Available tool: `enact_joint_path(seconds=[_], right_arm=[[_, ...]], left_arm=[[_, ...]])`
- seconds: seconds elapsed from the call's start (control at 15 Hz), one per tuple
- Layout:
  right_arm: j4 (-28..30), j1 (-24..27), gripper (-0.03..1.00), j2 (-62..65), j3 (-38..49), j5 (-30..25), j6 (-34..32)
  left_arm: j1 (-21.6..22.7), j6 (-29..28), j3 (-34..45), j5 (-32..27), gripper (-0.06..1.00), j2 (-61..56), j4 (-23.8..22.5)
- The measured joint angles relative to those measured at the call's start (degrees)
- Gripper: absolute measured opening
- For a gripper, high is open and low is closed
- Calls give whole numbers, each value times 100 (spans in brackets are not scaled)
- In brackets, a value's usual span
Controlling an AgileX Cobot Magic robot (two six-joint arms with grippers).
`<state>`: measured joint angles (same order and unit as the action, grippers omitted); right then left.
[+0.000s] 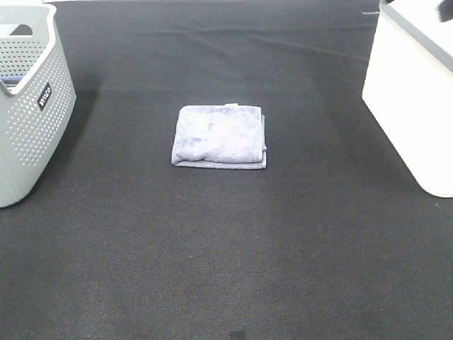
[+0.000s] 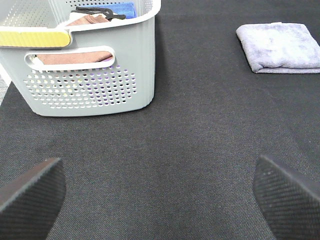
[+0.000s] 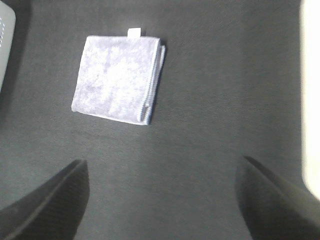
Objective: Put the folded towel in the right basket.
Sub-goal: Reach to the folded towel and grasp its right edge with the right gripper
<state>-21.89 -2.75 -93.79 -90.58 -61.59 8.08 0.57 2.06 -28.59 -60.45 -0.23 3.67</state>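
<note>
1. From up high: spots folded towel [image 1: 220, 136] flat at mid-table, well apart from right basket [image 1: 414, 99], bare mat [image 1: 318, 234] between.
2. From left wrist: shows left gripper [image 2: 160, 192] spread wide, empty, towel far ahead past left basket [image 2: 95, 85].
3. From right wrist: shows right gripper [image 3: 162, 200] spread wide, empty, towel ahead, seemingly nearer, near-square, layered edges toward right basket.

A lab test bench, I reckon: black cloth over my table [image 1: 226, 269], grey basket [image 1: 32, 134] at its left edge, white basket [image 1: 414, 106] at its right.
</note>
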Motion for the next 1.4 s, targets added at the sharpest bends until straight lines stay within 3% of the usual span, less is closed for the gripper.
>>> enact_joint_path(seconds=[0.4,0.87,1.2,1.4], right_arm=[[-1089,-69,76,-1684,-693,-138,292],[-1169,-733,76,-3386,-1816,-178,493],[-1295,-825,76,-4710,-3071,-550,493],[-1289,-825,76,-5076,-3398,-567,493]], left_arm=[[0,0,0,0,97,0,0],[0,0,0,0,97,0,0],[0,0,0,0,97,0,0],[0,0,0,0,97,0,0]])
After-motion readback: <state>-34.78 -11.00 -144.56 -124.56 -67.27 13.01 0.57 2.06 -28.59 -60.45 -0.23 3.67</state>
